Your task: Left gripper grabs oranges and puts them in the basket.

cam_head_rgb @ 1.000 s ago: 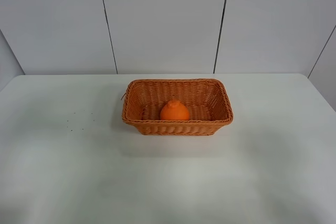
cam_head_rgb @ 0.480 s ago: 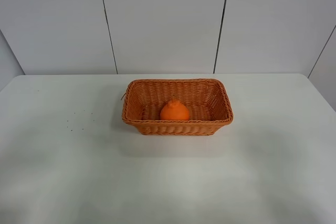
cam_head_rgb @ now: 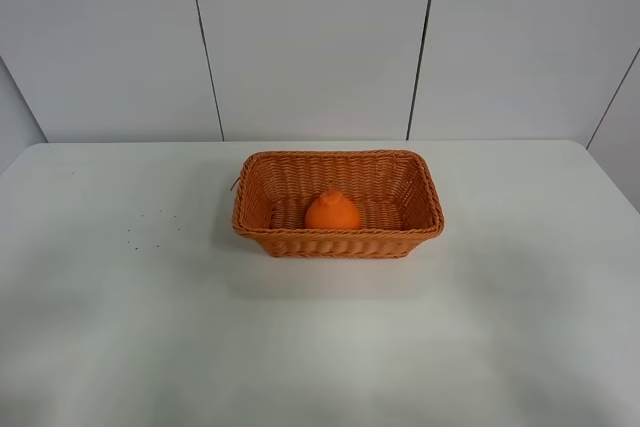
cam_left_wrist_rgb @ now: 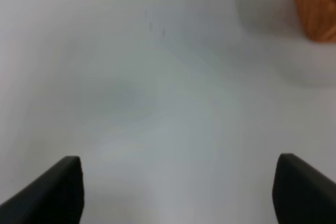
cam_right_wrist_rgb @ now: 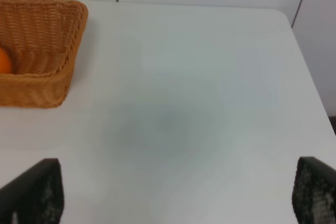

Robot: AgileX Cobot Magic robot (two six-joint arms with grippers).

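The orange (cam_head_rgb: 332, 211) lies inside the woven basket (cam_head_rgb: 260, 209) at the middle of the white table, near its front wall. Neither arm shows in the exterior high view. In the left wrist view my left gripper (cam_left_wrist_rgb: 178, 190) is open and empty over bare table, its two black fingertips (cam_left_wrist_rgb: 52, 192) wide apart, with a corner of the basket (cam_left_wrist_rgb: 317, 9) at the frame edge. In the right wrist view my right gripper (cam_right_wrist_rgb: 173, 195) is open and empty, with the basket (cam_right_wrist_rgb: 52, 40) and a sliver of the orange (cam_right_wrist_rgb: 4, 62) off to one side.
The white table (cam_head_rgb: 150, 327) carries only the basket. A few small dark specks (cam_head_rgb: 150, 222) lie left of the basket. A panelled white wall (cam_head_rgb: 320, 37) stands behind the table's far edge.
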